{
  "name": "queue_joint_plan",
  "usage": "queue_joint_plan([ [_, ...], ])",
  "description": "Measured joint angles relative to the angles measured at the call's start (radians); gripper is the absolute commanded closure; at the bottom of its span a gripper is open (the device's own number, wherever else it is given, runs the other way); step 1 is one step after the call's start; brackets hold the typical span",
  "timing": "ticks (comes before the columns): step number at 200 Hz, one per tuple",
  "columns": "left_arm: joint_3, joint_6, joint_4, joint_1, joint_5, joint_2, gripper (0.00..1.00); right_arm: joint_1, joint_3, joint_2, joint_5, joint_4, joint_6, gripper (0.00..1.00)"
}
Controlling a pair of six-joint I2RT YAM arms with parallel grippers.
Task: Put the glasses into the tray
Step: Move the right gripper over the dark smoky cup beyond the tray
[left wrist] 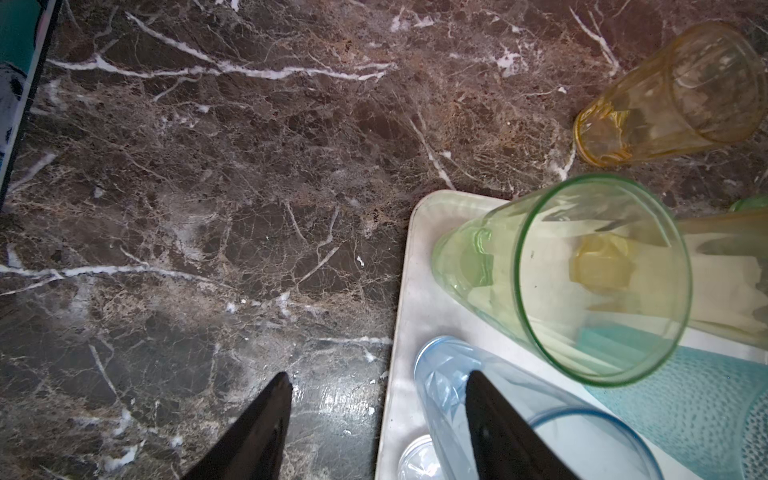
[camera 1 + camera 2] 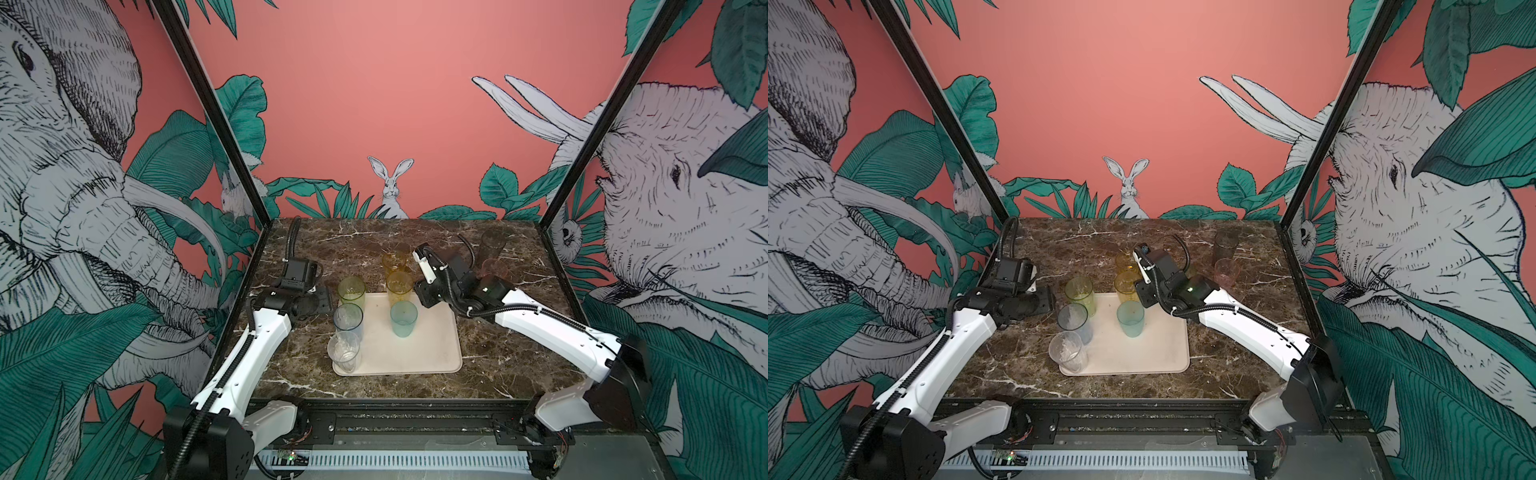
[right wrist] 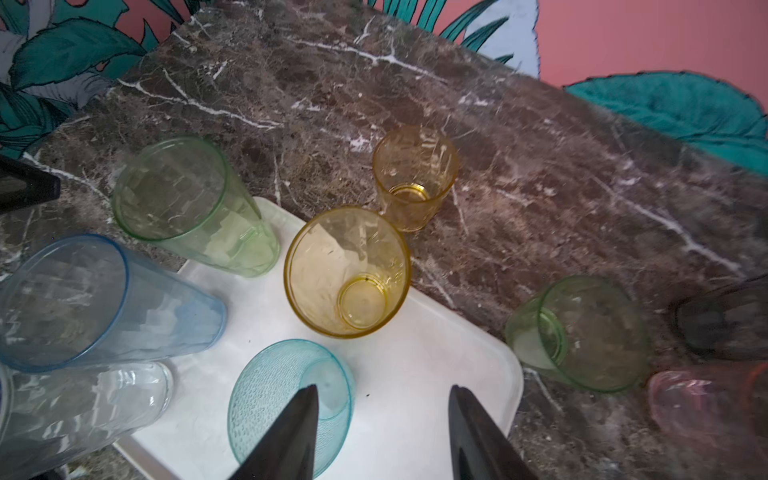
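Our right gripper (image 3: 382, 432) hangs open with nothing between its fingers, over the tray (image 3: 415, 374) and beside the teal glass (image 3: 266, 386). Only this wrist view shows us a short green glass (image 3: 577, 332) on the table (image 3: 540, 187), just off the tray's corner; in both top views the right arm (image 2: 540, 322) hides it.

Our left gripper (image 1: 380, 428) is open and empty too, above the table at the tray's left rim, next to the blue glass (image 1: 440, 382).

In a top view we count five glasses on the tray: the tall green glass (image 2: 351, 291), the blue, the clear glass (image 2: 343, 351), the tall amber glass (image 2: 400, 286) and the teal. The short amber glass (image 2: 394, 259) stands on the table just behind the tray. The grey glass (image 2: 492, 245) and pink glass (image 2: 496, 266) stand at the table's far right.

Both arms reach in from the near corners, forearms slanting toward the tray.
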State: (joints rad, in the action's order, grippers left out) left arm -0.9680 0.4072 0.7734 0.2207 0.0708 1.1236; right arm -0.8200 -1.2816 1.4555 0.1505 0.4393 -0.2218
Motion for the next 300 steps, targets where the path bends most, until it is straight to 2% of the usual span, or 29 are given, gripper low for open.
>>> queue_joint_plan([
  [45,0.0,0.0,0.0,0.0,0.0,0.0,0.32,0.071,-0.102,0.0,0.063,0.008,0.041,0.37],
  [111,0.0,0.0,0.0,0.0,0.0,0.0,0.32,0.304,-0.236,0.027,0.074,0.032,0.002,0.35],
  [187,0.0,0.0,0.0,0.0,-0.003,-0.007,0.32,0.528,-0.43,0.23,0.042,0.145,-0.054,0.34],
  [224,0.0,0.0,0.0,0.0,-0.003,-0.014,0.32,0.624,-0.528,0.343,0.016,0.217,-0.072,0.36],
  [300,0.0,0.001,0.0,0.0,-0.003,-0.019,0.32,0.81,-0.576,0.474,-0.082,0.266,-0.139,0.37],
])
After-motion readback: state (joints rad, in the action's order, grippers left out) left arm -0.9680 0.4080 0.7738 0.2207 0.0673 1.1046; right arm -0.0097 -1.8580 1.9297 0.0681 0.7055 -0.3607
